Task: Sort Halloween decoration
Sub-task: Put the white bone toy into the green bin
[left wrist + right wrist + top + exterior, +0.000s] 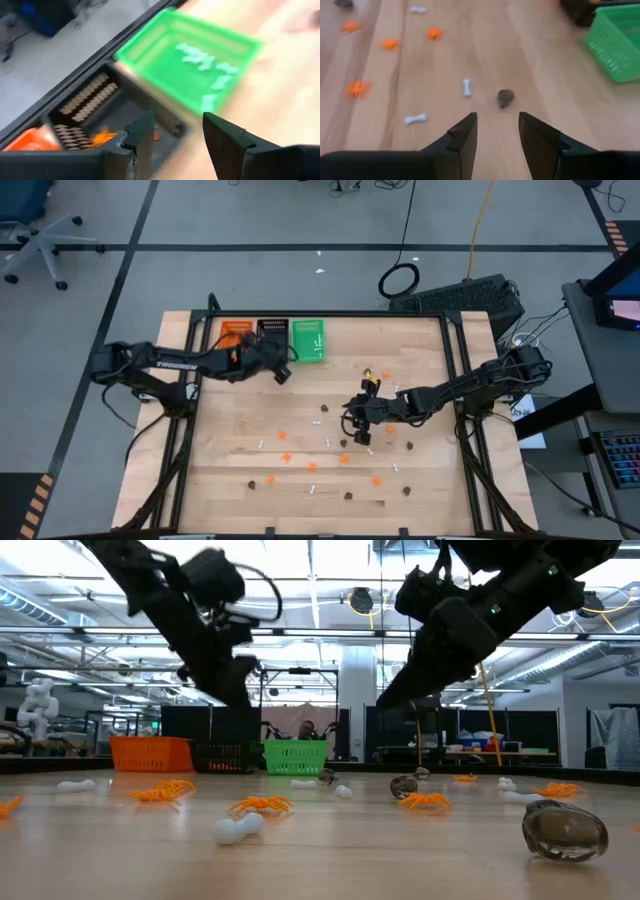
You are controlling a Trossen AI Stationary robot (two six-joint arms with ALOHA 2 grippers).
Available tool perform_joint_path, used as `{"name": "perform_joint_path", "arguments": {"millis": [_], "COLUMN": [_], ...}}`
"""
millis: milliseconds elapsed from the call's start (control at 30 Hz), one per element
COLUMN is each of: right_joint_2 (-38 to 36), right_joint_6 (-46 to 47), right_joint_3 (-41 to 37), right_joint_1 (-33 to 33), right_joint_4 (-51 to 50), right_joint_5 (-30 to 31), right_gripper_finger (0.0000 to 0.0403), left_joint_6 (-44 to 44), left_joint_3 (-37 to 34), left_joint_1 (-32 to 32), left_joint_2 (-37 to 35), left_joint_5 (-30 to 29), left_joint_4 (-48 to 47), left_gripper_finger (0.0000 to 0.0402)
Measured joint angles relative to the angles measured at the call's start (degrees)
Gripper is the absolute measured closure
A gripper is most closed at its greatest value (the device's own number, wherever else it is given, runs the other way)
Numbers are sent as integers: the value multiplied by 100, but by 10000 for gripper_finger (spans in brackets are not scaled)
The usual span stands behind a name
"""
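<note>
1. The Halloween decoration lies scattered over the middle and near part of the table [230,480]: orange spider-like pieces [434,33], dark brown blobs [505,98] and small white bones [466,86]. A few white pieces already sit in the green tray [308,340], and something orange shows in the tray under the left arm.
2. The left gripper [172,132] hovers above the row of trays at the far-left edge, over the black tray [272,333] and close to the orange tray [235,332]. Its fingers stand apart with nothing between them. My judgement is that it is at the drop-off end of a sort, though the blurred wrist view makes this uncertain.
3. The right gripper [497,125] hangs over the middle of the table, fingers apart and empty, pointing down at the loose pieces.
4. The relation that matters: in the right wrist view one dark brown blob lies just ahead of the gap between the fingers, slightly toward one side. A white bone lies just beside it, with its long axis running roughly in line with the fingers' reach.
5. The right arm is much the nearer of the two to these pieces; the left is well apart from them.
6. Taking the blob would call for a short advance and descent, keeping clear of the bone.
</note>
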Motion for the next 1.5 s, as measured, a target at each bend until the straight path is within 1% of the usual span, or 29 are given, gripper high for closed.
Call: {"name": "perform_joint_path", "arguments": {"millis": [133, 233, 300, 433, 567, 633, 767, 833, 967, 1333, 1500], "right_joint_2": [0, -2, -2, -36, -52, -53, -61, -61, -17, 16, 21], "right_joint_6": [-47, -63, -130, -60, 253, 463, 817, 905, 920, 903, 922], "right_joint_3": [-2, -2, -2, -2, -1, -8, -7, -7, -7, -5, -4], "right_joint_1": [0, 36, 104, 307, 601, 787, 1119, 1260, 1480, 1556, 1574], "right_joint_4": [-139, -427, -605, -1046, -1778, -2085, -2322, -2270, -2276, -2238, -2209], "right_joint_5": [-473, -1022, -1271, -1417, -1493, -1460, -1238, -1068, -539, -480, -360], "right_gripper_finger": [273, 273, 273, 273, 273, 273, 273, 273, 273, 273, 273], "left_joint_6": [-67, -54, -44, 112, 400, 447, 531, 533, 529, 531, 534], "left_joint_3": [0, 0, 0, -2, -4, -4, -4, -4, -4, -4, -4], "left_joint_1": [-774, -1357, -1679, -2177, -2450, -2495, -2522, -2520, -2520, -2520, -2520], "left_joint_2": [-214, -244, -242, -190, -194, -194, -194, -194, -194, -194, -194], "left_joint_5": [-383, -630, -737, -1101, -1345, -1382, -1393, -1384, -1355, -1335, -1323], "left_joint_4": [187, 447, 587, 778, 930, 1027, 1197, 1266, 1268, 1397, 1393], "left_gripper_finger": [243, 246, 247, 247, 247, 247, 247, 247, 247, 247, 247]}}
